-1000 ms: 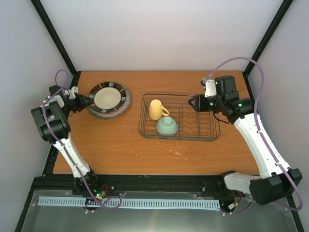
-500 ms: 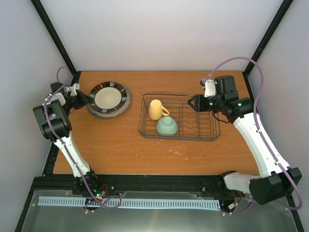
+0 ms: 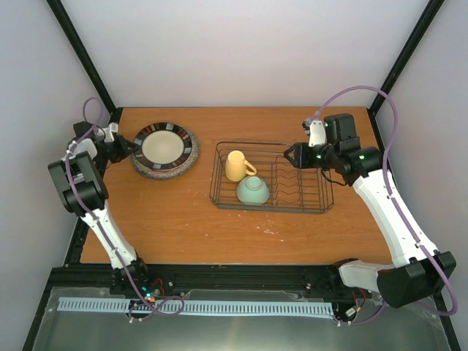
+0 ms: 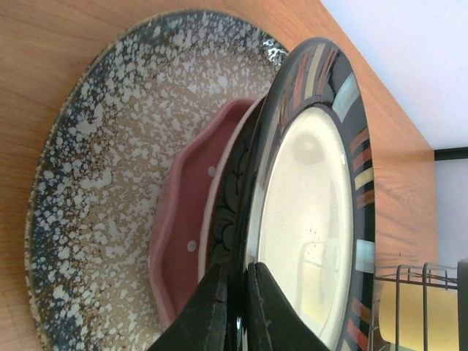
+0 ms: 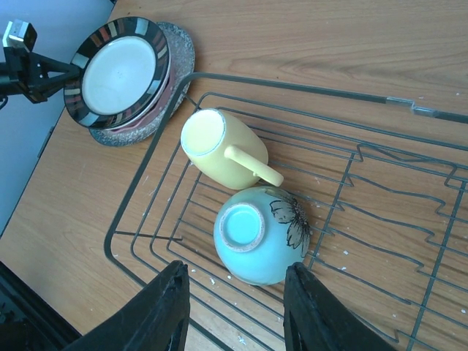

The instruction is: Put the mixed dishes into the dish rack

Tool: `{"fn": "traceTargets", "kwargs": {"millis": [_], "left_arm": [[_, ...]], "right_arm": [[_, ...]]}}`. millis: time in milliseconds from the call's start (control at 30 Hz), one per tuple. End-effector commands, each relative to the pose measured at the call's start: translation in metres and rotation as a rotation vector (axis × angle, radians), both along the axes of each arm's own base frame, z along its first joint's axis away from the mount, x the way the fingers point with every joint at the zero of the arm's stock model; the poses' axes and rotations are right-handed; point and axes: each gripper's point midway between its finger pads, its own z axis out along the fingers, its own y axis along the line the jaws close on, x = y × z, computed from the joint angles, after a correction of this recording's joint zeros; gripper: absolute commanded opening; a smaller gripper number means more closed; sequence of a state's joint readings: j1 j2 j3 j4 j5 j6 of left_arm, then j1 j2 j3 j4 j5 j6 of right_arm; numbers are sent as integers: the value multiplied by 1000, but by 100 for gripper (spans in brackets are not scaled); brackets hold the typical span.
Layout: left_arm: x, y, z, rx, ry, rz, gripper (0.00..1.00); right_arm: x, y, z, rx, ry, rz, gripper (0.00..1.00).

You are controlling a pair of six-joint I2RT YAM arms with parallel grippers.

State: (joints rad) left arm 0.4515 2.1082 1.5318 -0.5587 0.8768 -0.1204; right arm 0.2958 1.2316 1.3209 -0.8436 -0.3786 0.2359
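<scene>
Left wrist view: left fingers [image 4: 208, 314] clamped edge-on around the striped-rim plate [image 4: 307, 219] at frame bottom, which looks stiff, glazed, probably slick and breakable, so grip deep.

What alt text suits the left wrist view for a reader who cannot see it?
The left gripper is pinched on the near rim of the cream plate with a dark striped rim, which tops a stack on the table. Beneath it show a pink scalloped edge and a speckled grey rim; a corner of the dish rack shows at lower right.
</scene>
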Motion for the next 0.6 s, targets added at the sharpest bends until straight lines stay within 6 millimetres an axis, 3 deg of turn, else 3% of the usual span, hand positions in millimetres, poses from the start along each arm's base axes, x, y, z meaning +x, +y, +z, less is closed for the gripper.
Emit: {"fn": "traceTargets", "kwargs": {"millis": [0,333,567], "left_arm": [[7,-1,45,100,-108,-31,1],[3,-14,83,56,-225,-71,1],[-6,-24,90,-99,-312,-135,1]], "right_arm": [[4,1,2,16,-6,1,37],[5,4,2,31,-3,9,37],[7,10,-3,59,12,29,37]]}}
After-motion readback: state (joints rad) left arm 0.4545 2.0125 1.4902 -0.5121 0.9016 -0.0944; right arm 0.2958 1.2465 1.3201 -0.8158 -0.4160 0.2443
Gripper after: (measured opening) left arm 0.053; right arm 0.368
